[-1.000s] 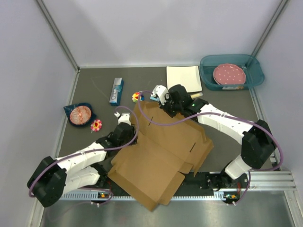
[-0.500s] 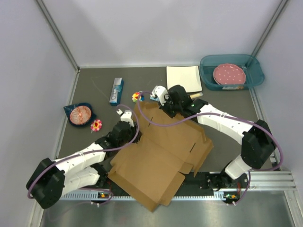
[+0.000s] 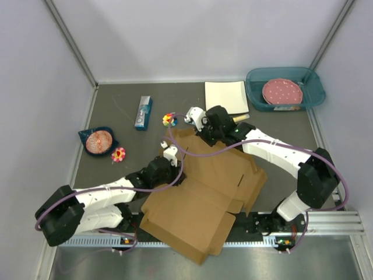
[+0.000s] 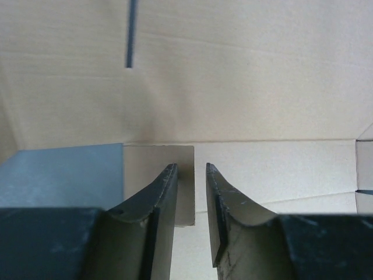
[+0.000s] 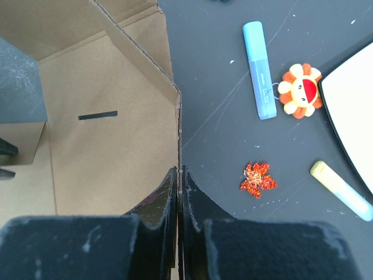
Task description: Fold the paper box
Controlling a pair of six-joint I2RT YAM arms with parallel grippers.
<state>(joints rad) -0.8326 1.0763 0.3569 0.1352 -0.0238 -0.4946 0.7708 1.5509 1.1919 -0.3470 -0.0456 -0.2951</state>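
Observation:
The paper box is a brown cardboard sheet lying part-folded between the arms, with its far flap raised. My right gripper is shut on the far flap's edge; the right wrist view shows its jaws pinching the cardboard along that edge. My left gripper is at the box's left side, inside the raised cardboard. In the left wrist view its jaws stand narrowly apart, with a small cardboard tab partly in the gap and not pinched. A cardboard wall fills that view.
A white square plate and a teal bin holding a pink plate are at the back right. A blue tube, a flower toy, a second flower and a dark dish lie at left.
My left arm has reached right and forward along the box's left side. The cardboard has shifted right, its near corner swinging toward the right. My right gripper keeps its hold.

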